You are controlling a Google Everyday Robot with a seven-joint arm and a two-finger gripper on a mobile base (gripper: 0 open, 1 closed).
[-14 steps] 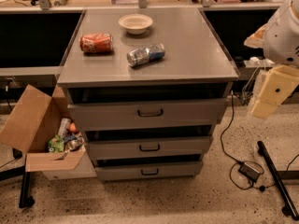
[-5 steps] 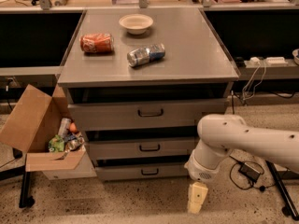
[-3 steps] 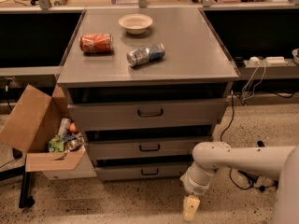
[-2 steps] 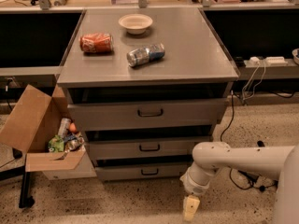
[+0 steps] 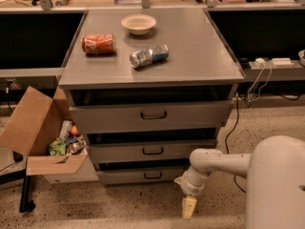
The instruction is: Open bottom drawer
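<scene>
Over the speckled floor (image 5: 119, 209), the gripper (image 5: 189, 207) hangs below-right of the bottom drawer (image 5: 125, 176), jaws unreadable; it should meet the handle (image 5: 153, 175) squarely.

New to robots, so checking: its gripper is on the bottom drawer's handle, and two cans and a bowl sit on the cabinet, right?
Not quite: the camera view shows the gripper low near the floor, right of the bottom drawer handle and apart from it. The rest is right.

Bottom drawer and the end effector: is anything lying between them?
Nothing. In the camera view, only bare floor separates the end effector, low and to the right, from the bottom drawer.
</scene>
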